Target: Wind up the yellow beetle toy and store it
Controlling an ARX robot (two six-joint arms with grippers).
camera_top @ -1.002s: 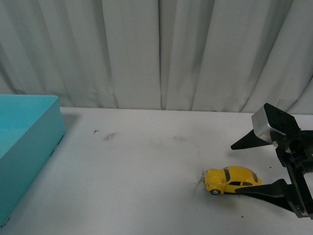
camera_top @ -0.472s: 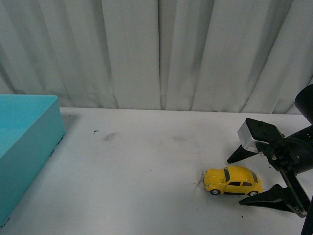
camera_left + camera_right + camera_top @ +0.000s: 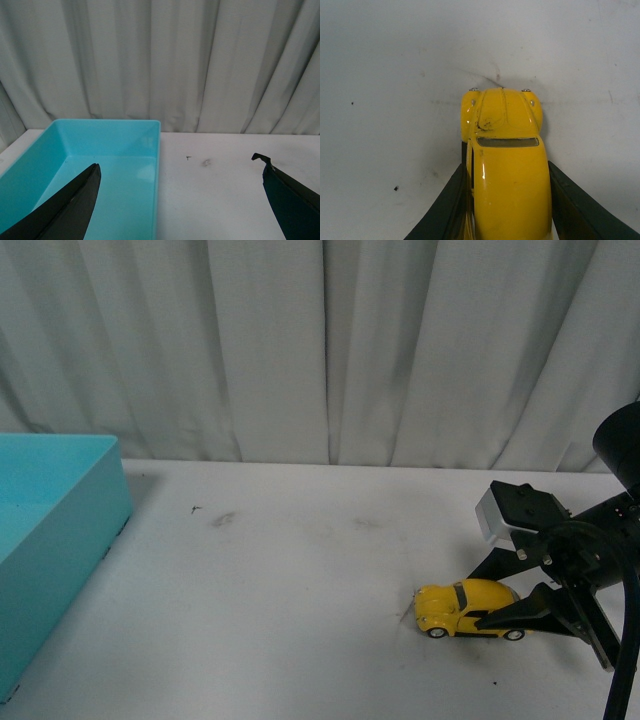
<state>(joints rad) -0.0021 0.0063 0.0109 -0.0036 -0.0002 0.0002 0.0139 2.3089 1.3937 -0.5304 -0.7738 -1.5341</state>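
Note:
The yellow beetle toy (image 3: 462, 607) stands on its wheels on the white table at the right, nose pointing left. My right gripper (image 3: 500, 602) is shut on its rear half, one black finger on each side. In the right wrist view the toy (image 3: 506, 165) fills the space between the two black fingers (image 3: 445, 210), which press against its sides. My left gripper (image 3: 180, 200) is open and empty, held above the table beside the turquoise bin (image 3: 105, 165); it does not show in the front view.
The turquoise bin (image 3: 50, 540) stands open at the table's left edge. White curtains hang behind the table. Small dark marks (image 3: 222, 519) dot the white tabletop (image 3: 300, 580).
My right gripper has come down and leftward around the toy's rear and closed on it. The toy has shifted slightly left.

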